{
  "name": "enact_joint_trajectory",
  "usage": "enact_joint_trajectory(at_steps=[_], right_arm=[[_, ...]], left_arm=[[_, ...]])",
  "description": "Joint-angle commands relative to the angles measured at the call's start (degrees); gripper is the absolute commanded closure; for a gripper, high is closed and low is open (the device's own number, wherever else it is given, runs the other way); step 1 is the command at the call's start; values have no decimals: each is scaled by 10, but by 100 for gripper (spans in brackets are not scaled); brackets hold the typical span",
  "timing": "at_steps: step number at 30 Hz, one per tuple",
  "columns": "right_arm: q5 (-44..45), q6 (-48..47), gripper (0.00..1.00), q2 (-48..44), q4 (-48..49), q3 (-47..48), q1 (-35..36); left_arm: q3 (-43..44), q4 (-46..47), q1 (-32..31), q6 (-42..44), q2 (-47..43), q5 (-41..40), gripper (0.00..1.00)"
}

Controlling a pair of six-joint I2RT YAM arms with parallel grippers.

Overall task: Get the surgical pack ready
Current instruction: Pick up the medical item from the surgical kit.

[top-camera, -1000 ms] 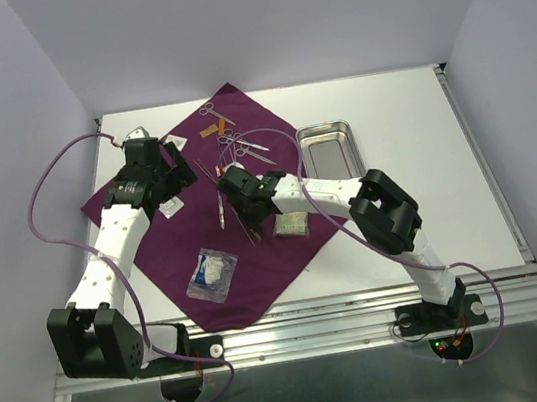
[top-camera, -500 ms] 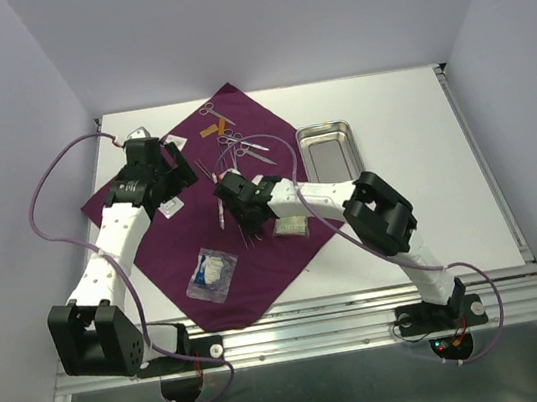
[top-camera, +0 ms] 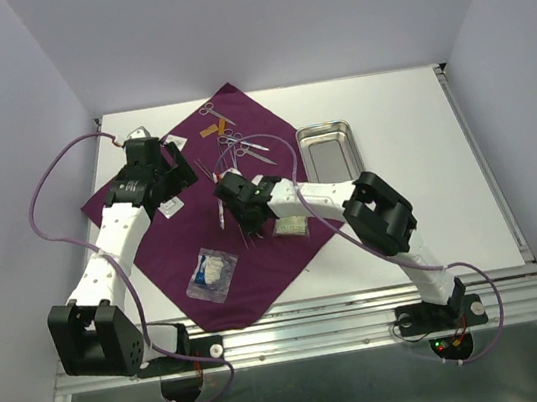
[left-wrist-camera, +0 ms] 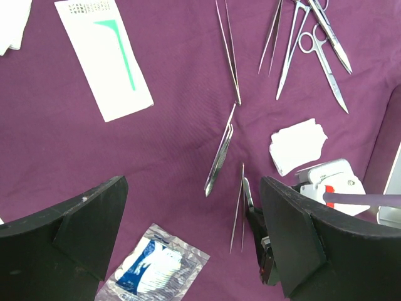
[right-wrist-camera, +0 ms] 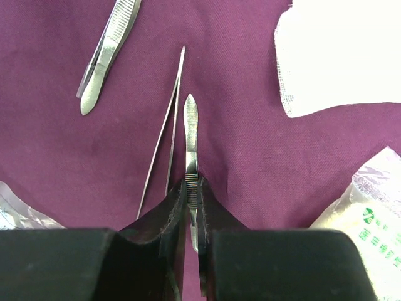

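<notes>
The dark-purple cloth (top-camera: 171, 256) lies on the table with the instruments on it. My right gripper (right-wrist-camera: 192, 188) is shut on a steel tweezers (right-wrist-camera: 190, 122) held edge-on, low over the cloth; in the top view the right gripper (top-camera: 230, 196) is at the cloth's middle. Thin tweezers (right-wrist-camera: 164, 147) lie just left of it, and broader tweezers (right-wrist-camera: 106, 53) farther left. A white gauze pad (right-wrist-camera: 338, 56) lies to the right. My left gripper (left-wrist-camera: 194, 207) is open and empty, above the cloth (left-wrist-camera: 156, 144). Scissors (top-camera: 240, 145) lie farther back. The steel tray (top-camera: 326, 149) sits right of the cloth.
A clear packet (top-camera: 212, 273) with blue-white contents lies at the cloth's near side. A gauze packet (top-camera: 292, 225) lies by my right wrist. A white packet with a green mark (left-wrist-camera: 103, 56) lies at the left. Walls enclose the table on three sides.
My right gripper moved a little left along the cloth and closed in on the tweezers. The left arm has not moved.
</notes>
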Motion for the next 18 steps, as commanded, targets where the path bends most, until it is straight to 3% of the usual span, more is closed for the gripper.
enact_joint_trajectory(at_steps=[1,18], right_arm=[[46,4,96,-26,-7,7,5],[127,5,97,-98,-8,5,-15]], left_arm=[[0,13,4,9,1,0,1],[-1,12,4,9,-1,-3,1]])
